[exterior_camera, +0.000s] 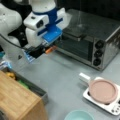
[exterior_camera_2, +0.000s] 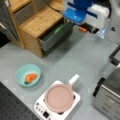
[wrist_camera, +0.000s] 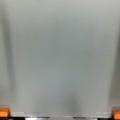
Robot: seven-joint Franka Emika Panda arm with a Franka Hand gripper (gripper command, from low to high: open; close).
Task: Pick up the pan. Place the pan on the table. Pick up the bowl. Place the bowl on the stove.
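The dusty-pink pan [exterior_camera: 103,91] [exterior_camera_2: 59,97] sits on the white stove [exterior_camera: 113,109] [exterior_camera_2: 40,109], its white handle [exterior_camera: 84,77] [exterior_camera_2: 74,80] jutting over the edge. The teal bowl [exterior_camera: 78,115] [exterior_camera_2: 22,72] rests on the grey table [exterior_camera: 62,72] [exterior_camera_2: 82,57] beside the stove, with an orange carrot-like item [exterior_camera_2: 30,77] inside. My gripper [exterior_camera: 50,49] [exterior_camera_2: 82,29] [wrist_camera: 60,113] hangs high over the table, far from pan and bowl. It is open: in the wrist view the orange fingertips [wrist_camera: 3,112] stand at both bottom corners with only bare table between.
A steel toaster oven [exterior_camera: 90,42] [exterior_camera_2: 110,97] stands behind the stove. A wooden cabinet [exterior_camera: 17,100] [exterior_camera_2: 40,20] has an open grey drawer [exterior_camera: 37,90] [exterior_camera_2: 53,37] holding green and yellow items.
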